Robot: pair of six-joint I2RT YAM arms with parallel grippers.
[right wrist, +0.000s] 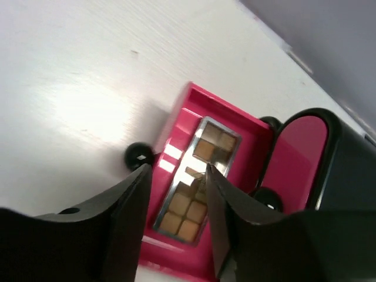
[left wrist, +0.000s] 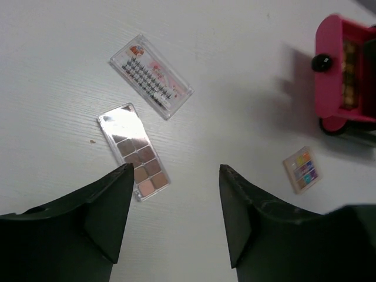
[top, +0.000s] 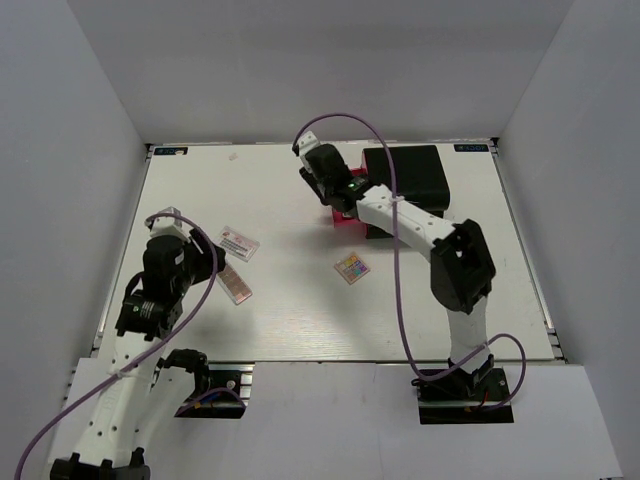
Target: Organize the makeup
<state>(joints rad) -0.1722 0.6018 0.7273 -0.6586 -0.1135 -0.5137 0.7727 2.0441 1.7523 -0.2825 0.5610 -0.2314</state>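
A long brown eyeshadow palette point(right wrist: 197, 188) lies in the open pink drawer point(right wrist: 176, 135) of the black drawer box point(top: 405, 175). My right gripper point(right wrist: 176, 169) hangs open just above it, holding nothing; in the top view it point(top: 335, 195) is over the drawer point(top: 345, 215). A second brown palette point(left wrist: 134, 151) lies on the table by my left gripper point(left wrist: 176, 170), which is open and empty above the table. It also shows in the top view point(top: 236, 284). The square pastel palette point(top: 351, 268) lies mid-table and shows in the left wrist view point(left wrist: 301, 169). No lipstick tubes show.
A clear case of false lashes point(left wrist: 151, 76) lies beyond the second palette, and shows in the top view point(top: 239, 243). The drawer's black knob point(right wrist: 140, 156) points left. A closed pink drawer front point(right wrist: 296, 158) sits beside the open one. White walls surround the table point(top: 280, 320).
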